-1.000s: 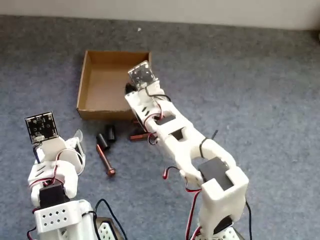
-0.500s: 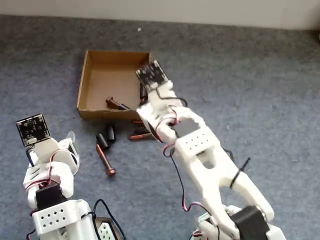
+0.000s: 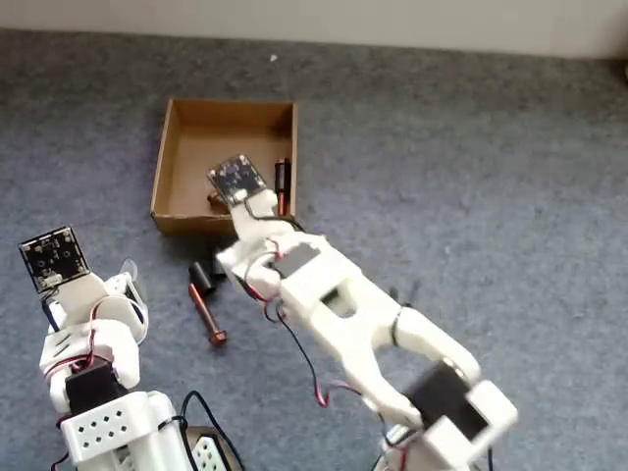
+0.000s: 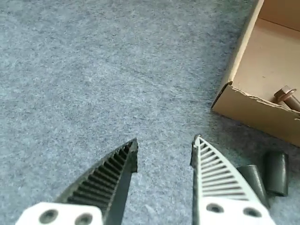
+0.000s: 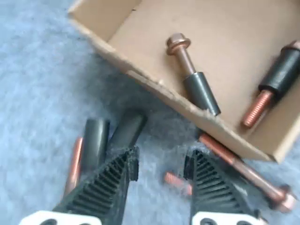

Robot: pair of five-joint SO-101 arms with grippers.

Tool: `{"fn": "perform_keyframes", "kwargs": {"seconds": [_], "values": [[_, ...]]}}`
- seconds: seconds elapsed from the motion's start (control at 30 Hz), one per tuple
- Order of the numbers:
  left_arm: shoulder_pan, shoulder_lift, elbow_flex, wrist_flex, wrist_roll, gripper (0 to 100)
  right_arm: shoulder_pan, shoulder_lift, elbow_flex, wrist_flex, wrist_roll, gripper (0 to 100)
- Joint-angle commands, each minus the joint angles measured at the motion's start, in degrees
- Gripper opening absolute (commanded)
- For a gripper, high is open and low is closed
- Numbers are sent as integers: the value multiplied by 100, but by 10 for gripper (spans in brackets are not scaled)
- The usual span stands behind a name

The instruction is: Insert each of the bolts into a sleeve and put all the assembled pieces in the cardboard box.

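Observation:
The cardboard box [image 3: 196, 147] holds two bolts in black sleeves, one near the front wall [image 5: 191, 72] and one by the right wall [image 5: 275, 82], also seen from above [image 3: 282, 185]. My right gripper [image 5: 159, 161] hangs open and empty just outside the box's front wall, over two loose black sleeves [image 5: 96, 138] [image 5: 126, 129]. A bare copper bolt [image 5: 72, 164] lies beside them, and another bolt [image 5: 243, 171] lies along the wall. My left gripper [image 4: 164, 150] is open above bare carpet, left of the box corner [image 4: 253, 110] and the sleeves [image 4: 276, 171].
Grey carpet covers the whole table. The loose bolt [image 3: 206, 314] and a sleeve [image 3: 203, 272] lie between the two arms, just in front of the box. The right arm's body stretches diagonally from bottom right to the box.
The right arm has swung left from over the box's right side to its front wall. Assembled pieces have come into sight inside the box. The left arm shifted slightly left.

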Motion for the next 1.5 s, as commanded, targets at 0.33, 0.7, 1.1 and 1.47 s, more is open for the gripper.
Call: {"fn": "perform_keyframes", "kwargs": {"seconds": [0.33, 0.7, 1.1, 1.47], "values": [[-48, -48, -66, -114, -62, 193, -470, 1042, -1402, 31, -501, 152], [-31, -48, -57, -114, -62, 193, -444, 1332, -1420, 22, -510, 152], [-40, -48, -57, -114, -62, 193, -435, 2035, -1499, 48, -457, 0], [-22, -48, -40, -114, -62, 193, -462, 734, -2325, 2932, 176, 5]]}}
